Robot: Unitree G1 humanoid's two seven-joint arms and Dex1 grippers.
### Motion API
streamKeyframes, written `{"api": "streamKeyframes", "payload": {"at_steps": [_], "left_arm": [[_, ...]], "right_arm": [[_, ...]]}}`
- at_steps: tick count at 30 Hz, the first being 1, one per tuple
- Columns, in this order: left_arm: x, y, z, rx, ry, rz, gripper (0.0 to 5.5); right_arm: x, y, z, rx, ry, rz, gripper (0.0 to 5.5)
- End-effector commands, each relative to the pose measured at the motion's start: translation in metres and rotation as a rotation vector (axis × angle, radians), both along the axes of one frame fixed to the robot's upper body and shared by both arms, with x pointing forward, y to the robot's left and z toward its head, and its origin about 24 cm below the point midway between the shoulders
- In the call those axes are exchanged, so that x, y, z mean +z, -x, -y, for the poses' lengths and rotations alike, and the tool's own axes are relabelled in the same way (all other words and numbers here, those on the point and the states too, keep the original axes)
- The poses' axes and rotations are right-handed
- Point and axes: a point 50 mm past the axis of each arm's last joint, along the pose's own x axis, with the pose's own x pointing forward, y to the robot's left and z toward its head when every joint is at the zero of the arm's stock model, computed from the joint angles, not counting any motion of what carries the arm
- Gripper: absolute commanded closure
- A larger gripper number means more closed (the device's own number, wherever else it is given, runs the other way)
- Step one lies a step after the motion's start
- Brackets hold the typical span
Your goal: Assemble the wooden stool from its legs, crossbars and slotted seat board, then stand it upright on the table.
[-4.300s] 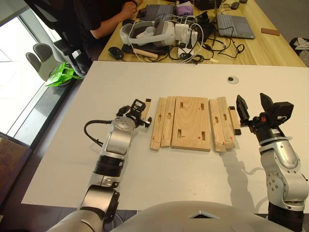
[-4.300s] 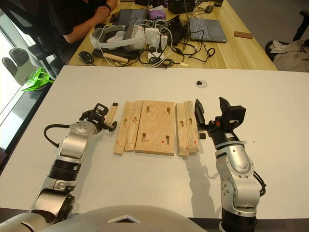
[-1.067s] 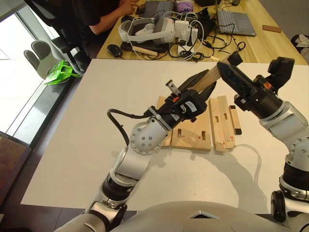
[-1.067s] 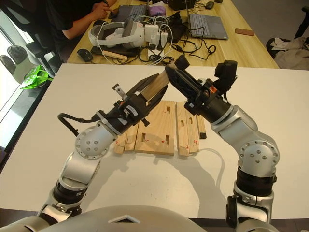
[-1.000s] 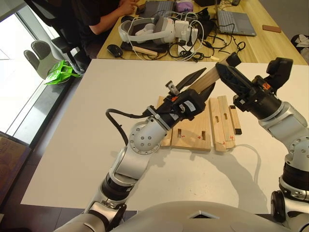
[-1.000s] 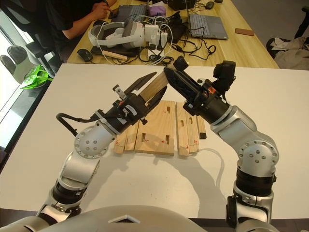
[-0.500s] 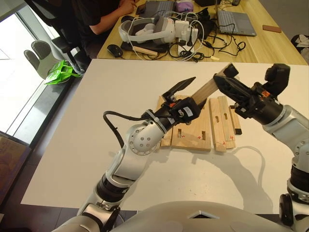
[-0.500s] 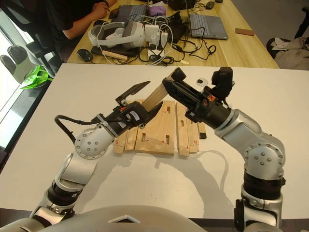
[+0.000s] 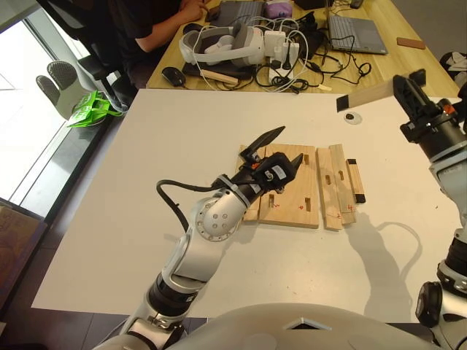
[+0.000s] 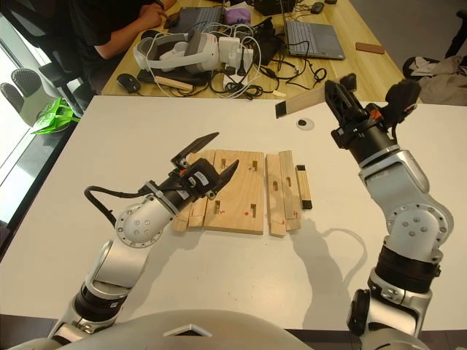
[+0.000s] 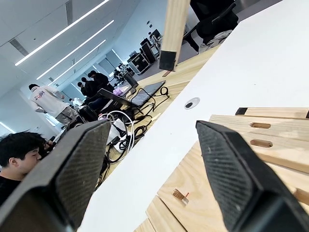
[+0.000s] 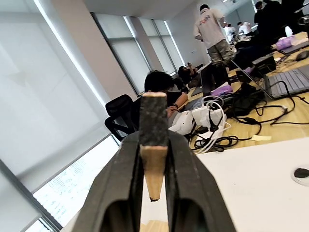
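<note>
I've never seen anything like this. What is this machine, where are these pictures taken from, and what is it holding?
It is a humanoid robot with two arms. Two pictures look down from cameras in its head; the other two come from cameras on its wrists. On the white table lie a slotted seat board with wooden strips on either side, parts of a stool. The left end effector hangs open above the board. The right end effector, held high, grips a wooden bar with a dark end.

My white table (image 9: 182,124) meets a wooden desk (image 9: 408,73); tall windows (image 12: 29,121) run along one side; strip lights (image 11: 58,34) overhead.
</note>
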Motion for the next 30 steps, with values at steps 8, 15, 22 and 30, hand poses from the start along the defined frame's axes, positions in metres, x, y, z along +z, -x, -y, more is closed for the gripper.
{"api": "streamKeyframes", "payload": {"at_steps": [8,15,22,30], "left_arm": [[0.007,-0.003,-0.003,0.263,0.289,-0.073,2.25],[0.007,-0.002,0.0,0.309,0.352,-0.098,2.25],[0.009,-0.004,-0.001,0.317,0.355,-0.09,2.25],[0.011,-0.005,0.001,0.313,0.351,-0.082,2.25]], "right_arm": [[-0.036,0.031,0.033,0.125,0.023,-0.346,5.11],[-0.046,0.02,0.039,0.03,0.023,-0.383,5.11],[-0.055,0.008,0.039,-0.066,0.024,-0.41,5.11],[-0.065,-0.01,0.042,-0.108,0.047,-0.415,5.11]]}}
